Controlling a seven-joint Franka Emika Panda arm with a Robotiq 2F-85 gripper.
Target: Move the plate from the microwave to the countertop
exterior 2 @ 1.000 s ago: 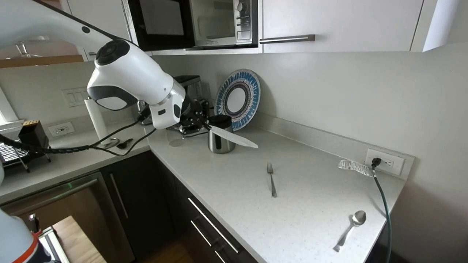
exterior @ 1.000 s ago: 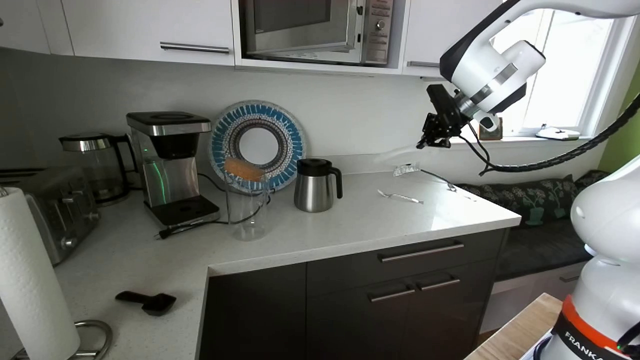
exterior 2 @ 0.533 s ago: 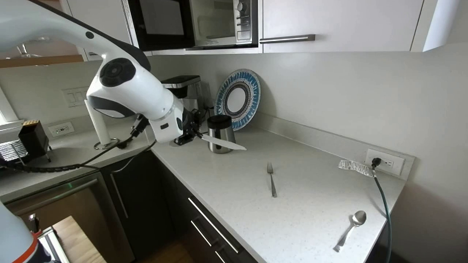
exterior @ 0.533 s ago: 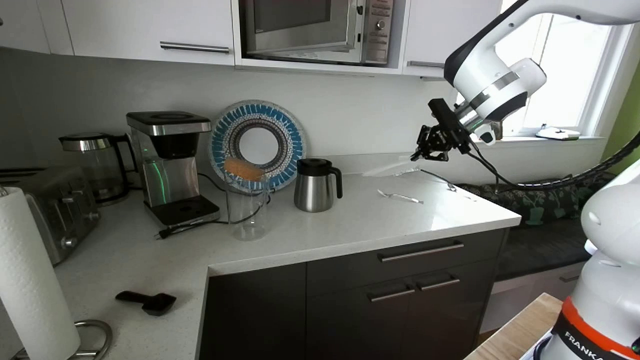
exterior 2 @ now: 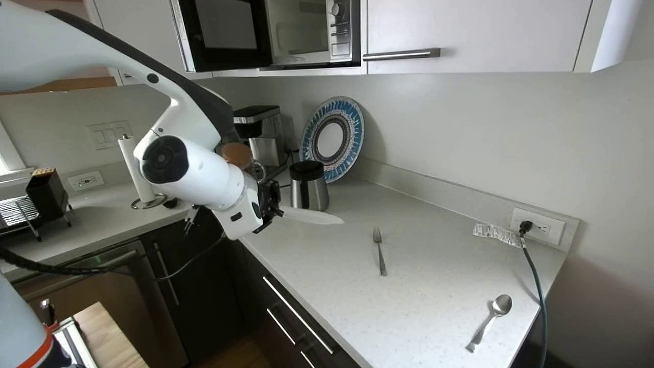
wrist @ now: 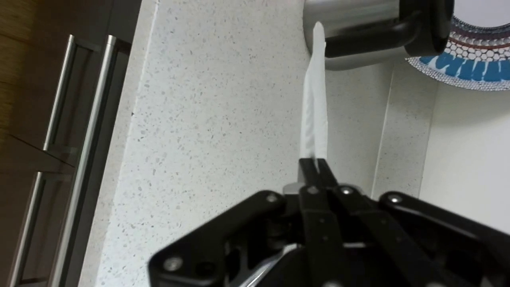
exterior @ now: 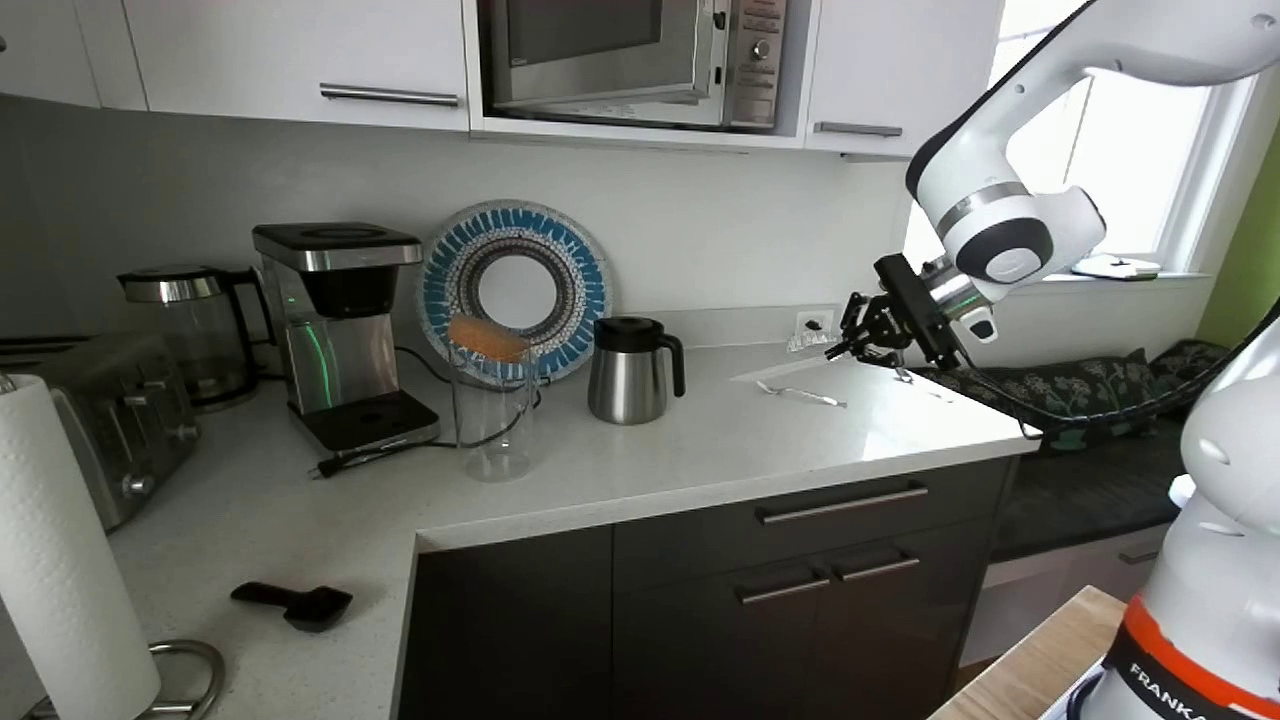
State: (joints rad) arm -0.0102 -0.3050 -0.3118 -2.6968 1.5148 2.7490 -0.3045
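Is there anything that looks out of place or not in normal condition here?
Yes: a crinkled silvery strip by the wall outlet may be a stray scrap. The microwave also stands open, with the plate out in the end effector. I see nothing spilled.

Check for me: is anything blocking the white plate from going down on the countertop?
Nothing visible stands between the plate and the countertop. Close by, though, the steel kettle shows behind the plate's tip in the wrist view, and the fork lies to the plate's right in an exterior view; a sideways drift might hit either.
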